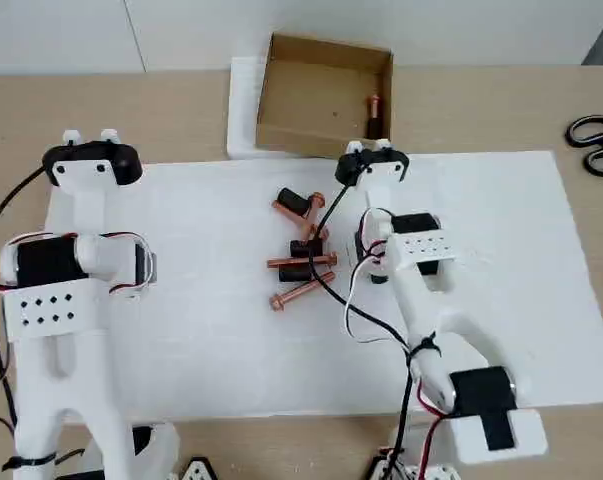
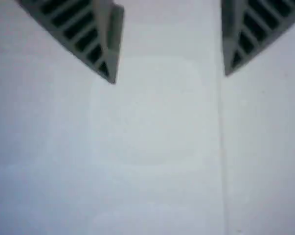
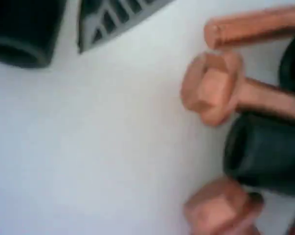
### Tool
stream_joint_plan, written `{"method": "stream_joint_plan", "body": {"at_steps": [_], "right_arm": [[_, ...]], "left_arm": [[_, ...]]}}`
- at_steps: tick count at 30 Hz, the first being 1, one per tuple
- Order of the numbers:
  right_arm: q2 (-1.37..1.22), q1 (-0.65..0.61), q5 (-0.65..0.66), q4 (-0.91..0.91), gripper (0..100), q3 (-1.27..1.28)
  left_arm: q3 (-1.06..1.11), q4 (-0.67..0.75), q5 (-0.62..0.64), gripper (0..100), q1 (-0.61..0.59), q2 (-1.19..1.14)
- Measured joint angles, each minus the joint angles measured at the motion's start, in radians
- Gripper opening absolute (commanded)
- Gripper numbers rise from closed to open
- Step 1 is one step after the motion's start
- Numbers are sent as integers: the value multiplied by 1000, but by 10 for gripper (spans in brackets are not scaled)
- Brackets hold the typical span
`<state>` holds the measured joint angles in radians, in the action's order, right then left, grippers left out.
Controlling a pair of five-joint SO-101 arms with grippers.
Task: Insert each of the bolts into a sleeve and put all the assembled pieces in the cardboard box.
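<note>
On the white sheet (image 1: 201,330), bolts (image 1: 301,262) lie just beside the right claw (image 1: 369,175).

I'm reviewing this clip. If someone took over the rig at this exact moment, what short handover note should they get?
Left gripper: jaws open, empty, above the bare white sheet on the left side.
Right gripper: low over the sheet, just to the right of the heap of parts.
Things: loose bolts and black sleeves are heaped mid-sheet. I cannot tell whether any there are already joined.
Done: one piece, seemingly a bolt in a sleeve, lies in the box.
Left: assemble the heap's bolts and sleeves, then box them.
</note>
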<state>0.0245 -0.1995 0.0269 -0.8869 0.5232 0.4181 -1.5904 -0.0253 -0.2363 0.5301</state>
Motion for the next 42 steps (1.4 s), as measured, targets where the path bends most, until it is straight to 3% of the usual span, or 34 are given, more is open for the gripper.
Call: {"method": "stream_joint_plan", "body": {"at_steps": [11,25,42], "right_arm": [[-216,0,0,-155,151,-235],[-138,0,0,-339,151,-311],[-138,0,-8,-259,150,-216]], "left_arm": [[0,0,0,137,0,0],[0,0,0,137,0,0],[0,0,0,137,0,0]]}}
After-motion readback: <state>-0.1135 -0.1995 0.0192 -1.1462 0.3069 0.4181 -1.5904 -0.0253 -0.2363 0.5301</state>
